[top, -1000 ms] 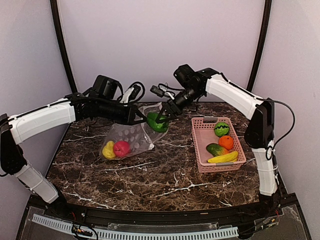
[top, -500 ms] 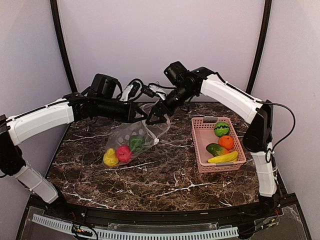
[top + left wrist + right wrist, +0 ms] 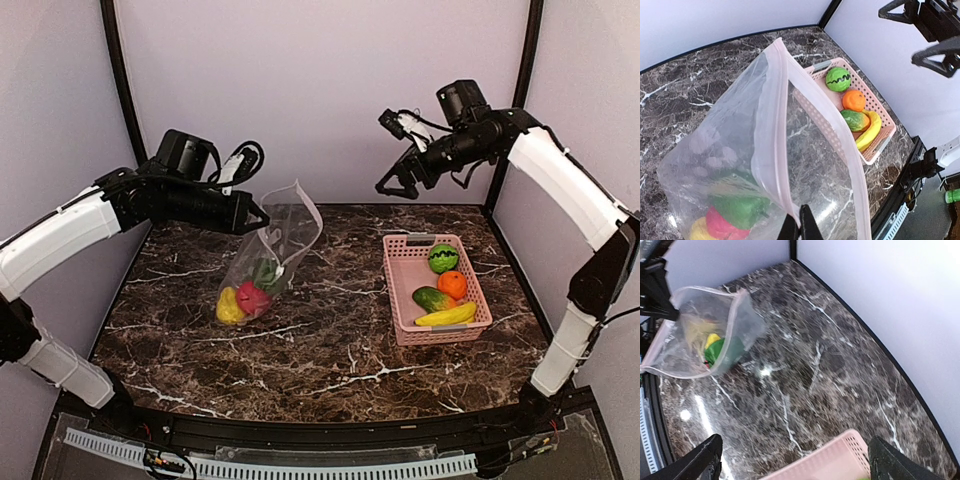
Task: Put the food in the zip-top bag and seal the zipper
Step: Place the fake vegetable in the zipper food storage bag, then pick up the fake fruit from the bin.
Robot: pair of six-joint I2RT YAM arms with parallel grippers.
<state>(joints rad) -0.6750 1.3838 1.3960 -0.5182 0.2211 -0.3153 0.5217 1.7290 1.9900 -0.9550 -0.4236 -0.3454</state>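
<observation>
The zip-top bag point(image 3: 282, 238) hangs tilted over the table's left half, its mouth facing up and to the right. My left gripper point(image 3: 258, 218) is shut on the pink zipper point(image 3: 777, 112) at the mouth edge, and the left wrist view shows the black fingertips point(image 3: 800, 226) pinching it. Food lies in the bag's low end: a yellow piece point(image 3: 229, 306), a red one point(image 3: 252, 297) and a green one point(image 3: 265, 272). My right gripper point(image 3: 398, 190) is wide open and empty, high above the table's back, beyond the basket point(image 3: 408, 280). Its fingertips point(image 3: 705, 460) frame the basket's rim.
The pink basket point(image 3: 877, 152) on the right holds more food: a striped green ball point(image 3: 443, 258), an orange point(image 3: 452, 285), a green cucumber-like piece point(image 3: 434, 298) and a banana point(image 3: 447, 316). Dark marble lies between bag and basket. Walls close the back and sides.
My right gripper let the green piece drop into the bag, opened wide and pulled up and to the right, away from the mouth. My left arm shifted the bag slightly left and higher.
</observation>
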